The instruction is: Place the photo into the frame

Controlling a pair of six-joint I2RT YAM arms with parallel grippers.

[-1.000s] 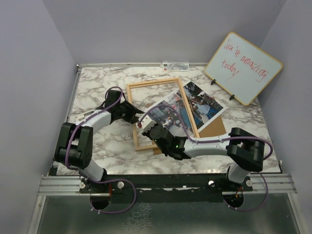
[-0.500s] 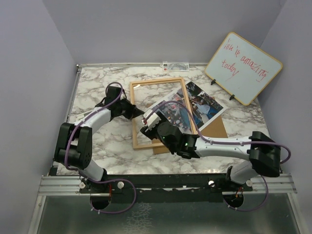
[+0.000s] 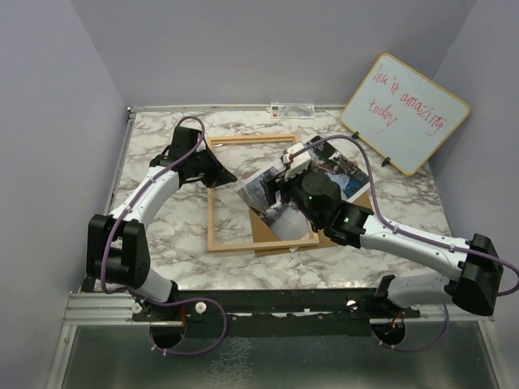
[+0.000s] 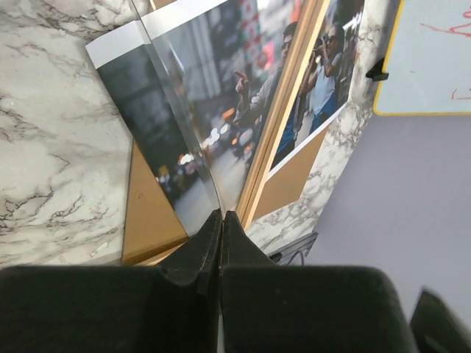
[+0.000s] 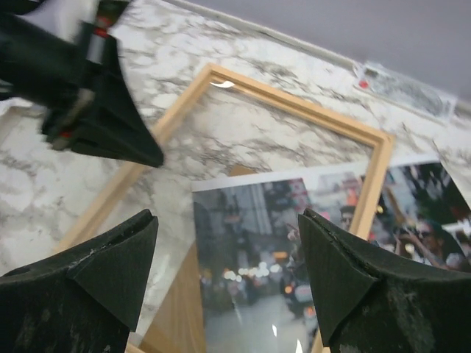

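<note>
Presently, the photo (image 5: 250, 250) is seen lying flat but askew beneath the frame (image 3: 251, 139). Its left part shows inside the opening, while its right part is crossed by the right rail and sticks out past it. A brown board (image 4: 147, 213) is partly covered by both. The left fingers (image 4: 193, 257) are clenched on a thin clear edge of the frame, which appears raised and slightly bowed on that side. The right fingers (image 5: 96, 265) are spread wide with nothing between them, held above the photo's left half.

Several failures can be foreseen. Should the frame be lowered or dragged now, the print would likely be trapped under the rail and creased, because it is not squared to the opening. A flat, glossy sheet offers little purchase to 2 open fingers coming from above, so it may be skidded rather than picked up, and the board may be shifted with it. The bowed edge could be overstressed, or could slip from the pinch, if it is pulled harder. Both arms are crowded over 1 small spot, so contact between them is a risk.

The worktop (image 3: 182, 243) is patterned as white marble with grey veins, and is judged smooth and slippery. It is enclosed by plain pale violet walls on 3 sides. A whiteboard (image 3: 405, 113) with red writing is propped at the back right, well apart from the work.
</note>
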